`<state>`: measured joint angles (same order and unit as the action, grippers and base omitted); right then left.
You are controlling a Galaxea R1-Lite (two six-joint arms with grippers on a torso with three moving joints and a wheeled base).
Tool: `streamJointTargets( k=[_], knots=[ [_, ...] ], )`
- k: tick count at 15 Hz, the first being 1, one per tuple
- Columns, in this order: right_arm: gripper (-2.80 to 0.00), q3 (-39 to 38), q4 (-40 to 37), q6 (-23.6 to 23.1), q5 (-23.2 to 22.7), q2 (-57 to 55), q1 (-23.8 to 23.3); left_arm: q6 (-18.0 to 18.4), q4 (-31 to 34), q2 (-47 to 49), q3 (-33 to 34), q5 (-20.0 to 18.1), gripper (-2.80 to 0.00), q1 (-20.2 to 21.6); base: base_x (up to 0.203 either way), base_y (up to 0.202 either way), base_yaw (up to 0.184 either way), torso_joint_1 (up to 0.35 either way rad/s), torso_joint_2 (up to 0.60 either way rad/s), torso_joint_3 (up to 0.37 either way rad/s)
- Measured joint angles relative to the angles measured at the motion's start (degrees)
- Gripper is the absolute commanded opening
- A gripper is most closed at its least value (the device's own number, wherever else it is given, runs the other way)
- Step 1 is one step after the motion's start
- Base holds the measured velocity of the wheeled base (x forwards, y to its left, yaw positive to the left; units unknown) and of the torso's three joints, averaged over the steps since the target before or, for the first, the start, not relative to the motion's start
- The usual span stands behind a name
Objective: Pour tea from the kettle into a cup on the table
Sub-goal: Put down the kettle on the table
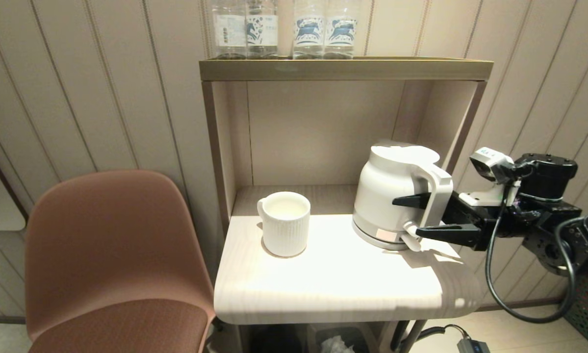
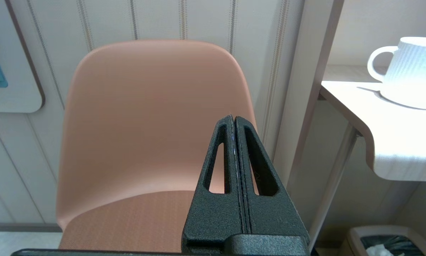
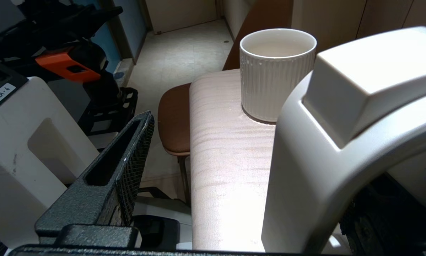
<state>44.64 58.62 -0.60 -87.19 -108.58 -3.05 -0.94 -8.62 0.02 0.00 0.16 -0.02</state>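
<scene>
The right hand [image 1: 418,214] is spread around the kettle [image 1: 391,196] handle, fingers either side, not yet clamped. Kettle sits on the counter [image 1: 338,289]; the cup [image 1: 284,223] stands to the left of it. Lifting and pouring remain. The left hand [image 2: 234,122], pressed together, idles by the chair [image 2: 152,117].

**Three Views, One Shared Worktop**

The head camera looks forward and down on the worktop [image 1: 333,289]. The left wrist camera sits low beside the chair [image 2: 145,124], facing it, catching the cup [image 2: 410,71]. The right wrist camera looks closely past the kettle [image 3: 340,142] toward that same cup [image 3: 275,74].
</scene>
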Motion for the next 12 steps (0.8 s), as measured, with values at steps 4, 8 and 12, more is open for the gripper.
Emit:
streamJointTargets(
  k=[4,8,12],
  knots=[
    [0.00,-0.8,0.3,0.0,0.0,0.8,-1.2,0.0,0.0,0.0,0.0,0.0,-2.80,0.0,0.000,0.000,0.000,0.000,0.00,0.000],
    [0.00,-1.9,0.5,-0.1,0.0,1.8,-2.6,0.0,0.0,0.0,0.0,0.0,-2.80,0.0,0.000,0.000,0.000,0.000,0.00,0.000],
    [0.00,-3.0,0.6,-0.3,0.0,2.7,-3.9,0.0,0.0,0.0,0.0,0.0,-2.80,0.0,0.000,0.000,0.000,0.000,0.00,0.000]
  ],
)
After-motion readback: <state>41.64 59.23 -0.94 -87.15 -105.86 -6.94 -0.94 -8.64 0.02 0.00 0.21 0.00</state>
